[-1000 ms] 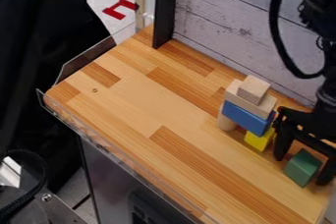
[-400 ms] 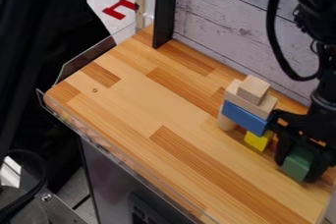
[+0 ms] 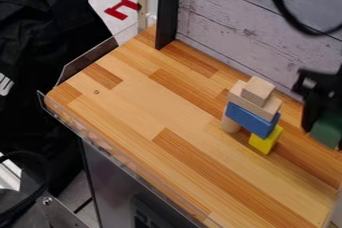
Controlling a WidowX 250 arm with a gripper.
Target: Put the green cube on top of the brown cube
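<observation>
I've got the green cube (image 3: pixel 326 133) pinched in my claw (image 3: pixel 324 131) by the view's right edge; I'd lift well clear of the stack (image 3: pixel 250 120), center over the brown cube (image 3: pixel 258 90), lower slowly, release gently.

The pincer (image 3: pixel 324 136) grips the green cube (image 3: pixel 327 130) near stacked blocks (image 3: pixel 253 117).

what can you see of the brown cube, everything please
The brown cube is a small, pale tan block with flat faces and fairly crisp edges, apparently plain wood. It sits upright at the top of the stack, resting around the middle of a longer tan block, which lies on a blue block. Nothing is on top of it, and the pincer is off to its right, not touching it.
</observation>
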